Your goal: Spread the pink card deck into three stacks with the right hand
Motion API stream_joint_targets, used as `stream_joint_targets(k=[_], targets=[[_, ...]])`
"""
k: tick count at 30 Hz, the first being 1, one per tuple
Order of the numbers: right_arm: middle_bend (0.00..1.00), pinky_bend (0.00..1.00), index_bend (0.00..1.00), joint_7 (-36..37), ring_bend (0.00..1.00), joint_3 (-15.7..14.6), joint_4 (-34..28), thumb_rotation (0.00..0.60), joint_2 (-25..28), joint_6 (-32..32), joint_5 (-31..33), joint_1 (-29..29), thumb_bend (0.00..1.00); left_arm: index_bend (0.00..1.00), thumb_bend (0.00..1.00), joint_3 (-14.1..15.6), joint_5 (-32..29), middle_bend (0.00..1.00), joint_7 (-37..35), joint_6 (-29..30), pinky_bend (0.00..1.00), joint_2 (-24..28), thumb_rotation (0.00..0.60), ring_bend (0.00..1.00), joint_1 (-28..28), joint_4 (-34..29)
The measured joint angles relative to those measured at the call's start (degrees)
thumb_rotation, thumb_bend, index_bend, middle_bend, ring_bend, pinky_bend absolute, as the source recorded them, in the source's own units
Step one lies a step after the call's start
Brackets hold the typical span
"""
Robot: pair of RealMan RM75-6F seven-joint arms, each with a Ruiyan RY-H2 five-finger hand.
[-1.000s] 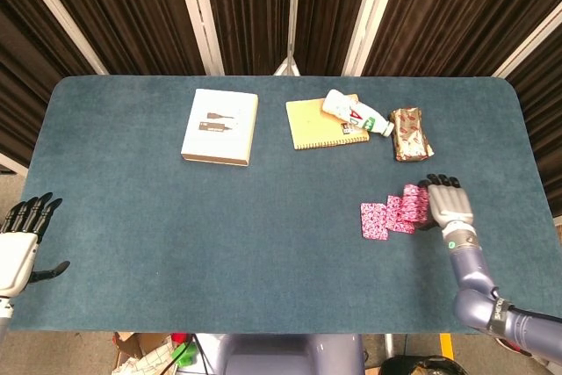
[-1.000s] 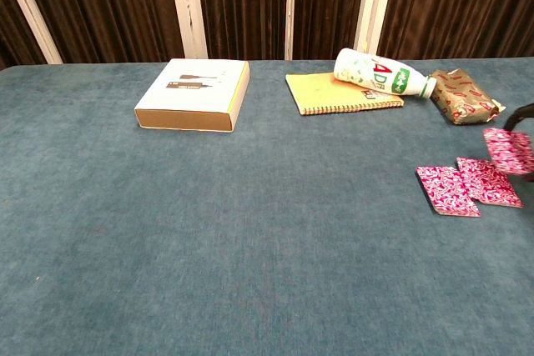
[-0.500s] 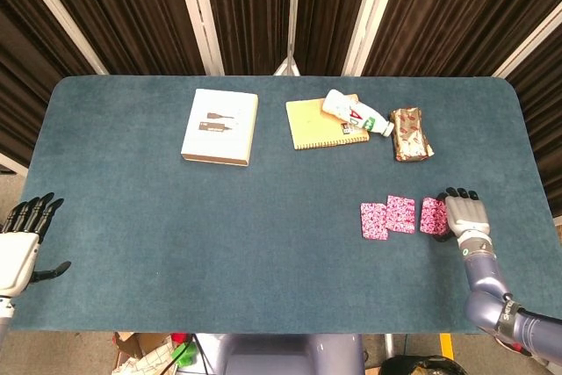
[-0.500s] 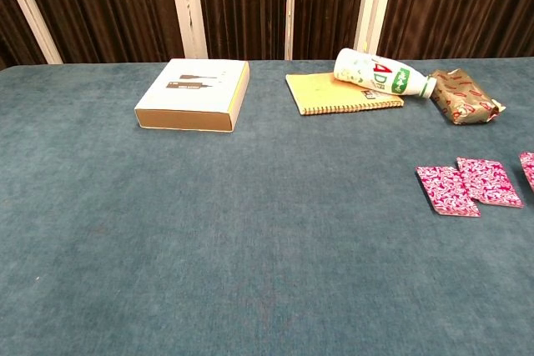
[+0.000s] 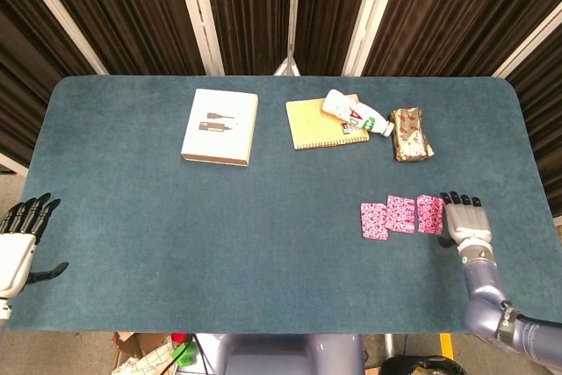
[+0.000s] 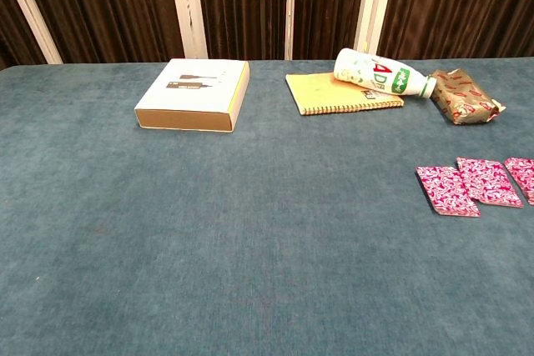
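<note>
Three pink card stacks lie in a row on the desk; the right hand rests beside them, fingers released.

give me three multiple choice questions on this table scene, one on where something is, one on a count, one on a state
1. Where does the white bottle lie?
A. on the white box
B. partly on the yellow notebook
C. among the cards

2. How many pink card stacks are on the table?
A. one
B. two
C. three

3. What is the right hand doing?
A. lying beside the rightmost stack, holding nothing
B. lifting a stack
C. gripping the bottle

Answers: 1 B, the bottle overlaps the notebook's far corner. 2 C, three stacks lie in a row. 3 A, its fingers are spread, all stacks flat.
</note>
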Motion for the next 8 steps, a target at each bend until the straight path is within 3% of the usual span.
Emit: stream_joint_targets(k=[4,8], targets=[[0.00,0.00,0.00,1.2,0.00,-0.1,-3.9,0.600,2.2,2.9,-3.3,-1.3,0.33,0.00,0.02,0.3,0.6,0.00,-0.5,0.9,0.00,0.4,0.600,0.00,0.5,-0.1],[0.00,0.00,0.00,3.9,0.00,-0.5,-7.6,0.600,4.4,7.8,-11.2,-3.9,0.33,0.00,0.02,0.3,1.4,0.00,-1.2,2.2,0.00,0.6,0.600,0.00,1.0,-0.1]])
